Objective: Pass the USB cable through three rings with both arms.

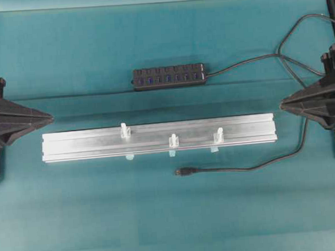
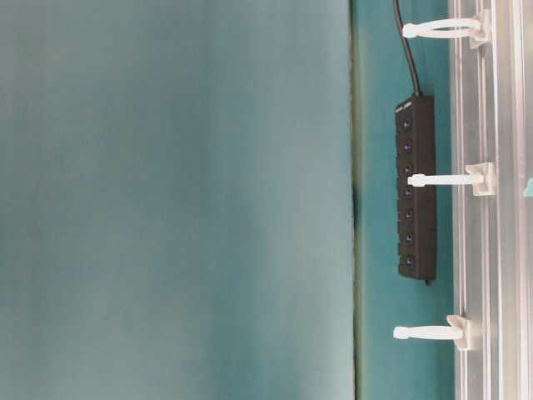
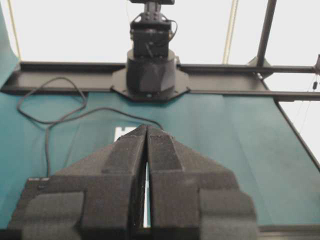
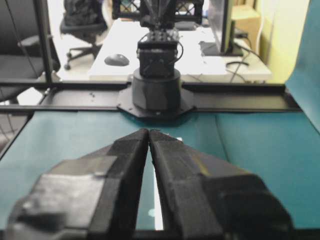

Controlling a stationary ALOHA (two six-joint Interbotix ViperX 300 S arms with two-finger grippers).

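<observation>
Overhead view alone shows the USB cable's plug; wrist views show both tools (image 3: 146, 131) (image 4: 149, 133) pressed together.

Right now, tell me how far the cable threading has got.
Nothing is done yet. The USB cable lies on the cloth in front of the rail, with its plug free and through none of the three rings. Nothing is in hand: the left gripper and right gripper sit shut at the table's sides. Still to do: pick up the plug and thread all three rings.
</observation>
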